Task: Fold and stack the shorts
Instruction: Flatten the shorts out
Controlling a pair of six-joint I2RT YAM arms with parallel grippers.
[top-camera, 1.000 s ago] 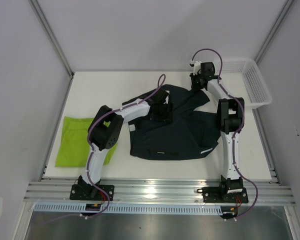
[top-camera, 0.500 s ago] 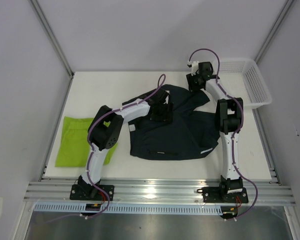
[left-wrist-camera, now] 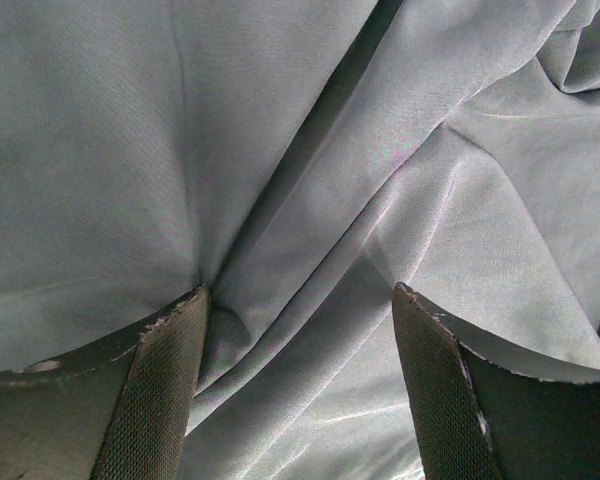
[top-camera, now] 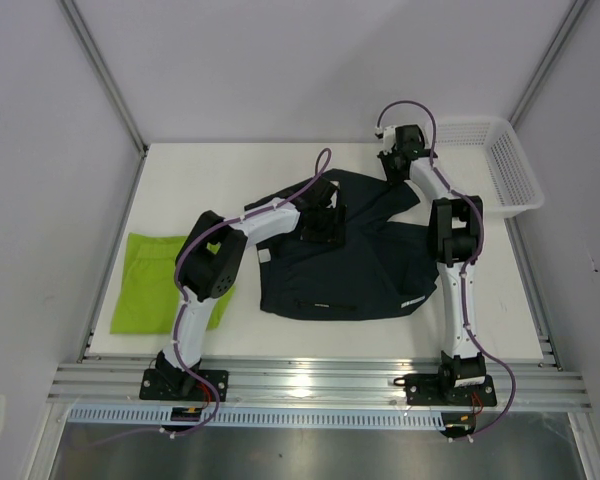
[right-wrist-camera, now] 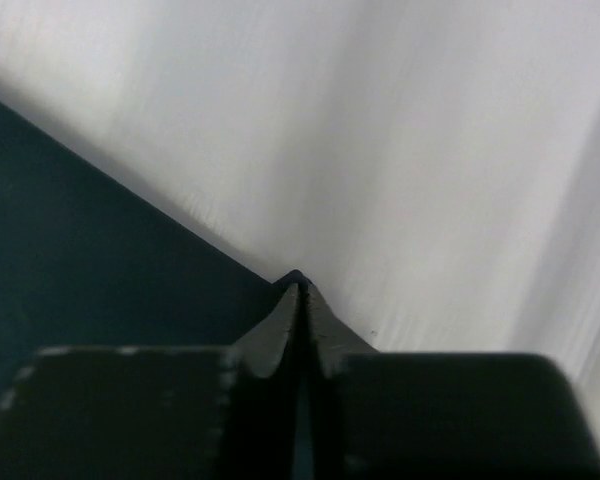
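The dark navy shorts [top-camera: 360, 270] lie crumpled in the middle of the table. My left gripper [top-camera: 325, 222] is open and presses down on their upper left part; in the left wrist view its fingers [left-wrist-camera: 298, 290] straddle creased fabric [left-wrist-camera: 310, 150]. My right gripper [top-camera: 392, 170] is at the far right corner of the shorts. In the right wrist view it [right-wrist-camera: 300, 280] is shut, with a dark fabric corner [right-wrist-camera: 80, 250] pinched at its tips. The lime green shorts [top-camera: 150, 285] lie flat at the left edge, partly behind the left arm.
A white mesh basket [top-camera: 505, 165] stands at the back right corner, just right of the right arm. Metal posts rise at the back corners, and a rail runs along the near edge.
The right wrist has shifted slightly left and down, holding the shorts' corner. The left arm and both shorts have stayed put.
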